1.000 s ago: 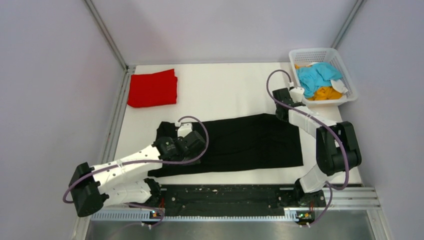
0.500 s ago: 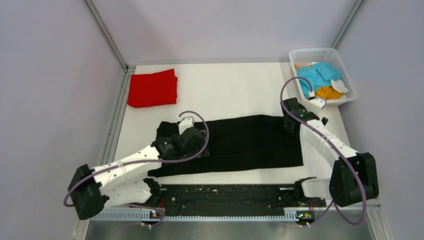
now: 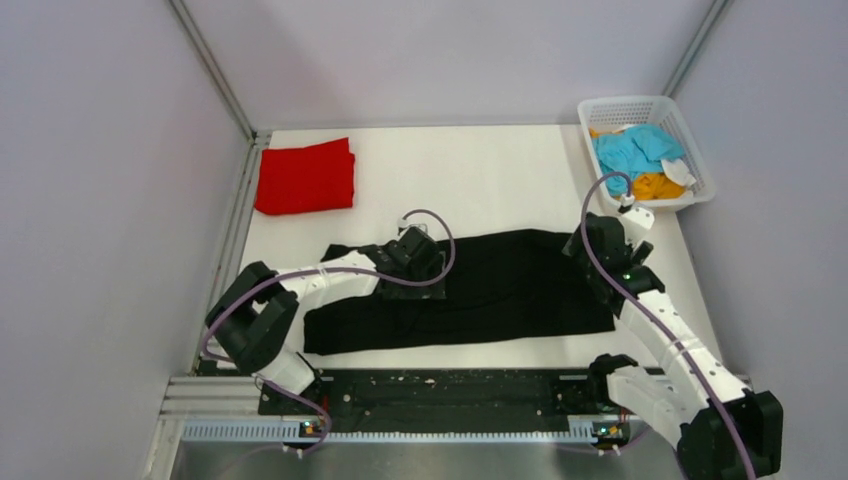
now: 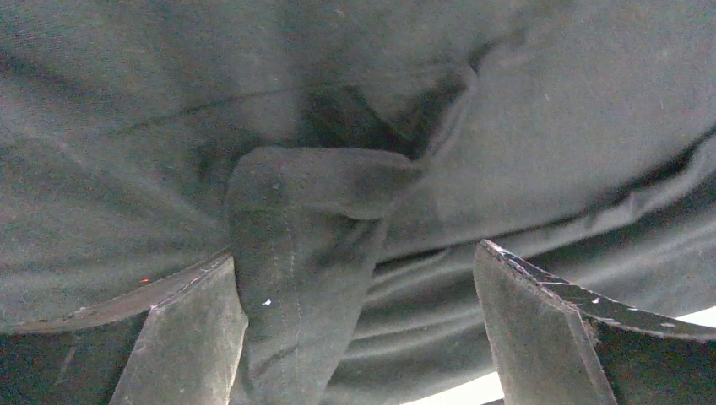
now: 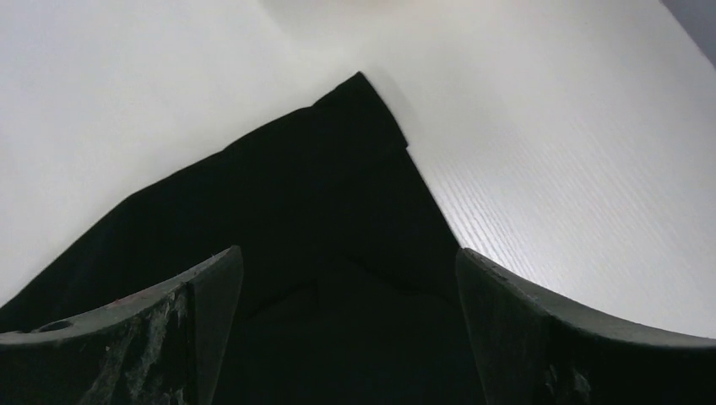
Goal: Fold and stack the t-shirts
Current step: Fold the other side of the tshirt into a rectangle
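Observation:
A large black t-shirt lies spread across the middle of the white table. Over its left part my left gripper stands open; in the left wrist view its gripper is spread wide with a loose fold of black cloth lying against the left finger. At the shirt's far right corner my right gripper is open too. The right wrist view shows that gripper wide above the black corner, holding nothing. A folded red t-shirt rests at the far left.
A white mesh basket stands at the table's far right corner, holding a crumpled light blue t-shirt and an orange one. Metal frame posts run along both sides. The arms' base rail lies along the near edge.
Both grippers have opened. The left gripper moved rightward over the black shirt, its elbow swinging up. The right arm pulled back toward the near right, its gripper now at the shirt's far right corner.

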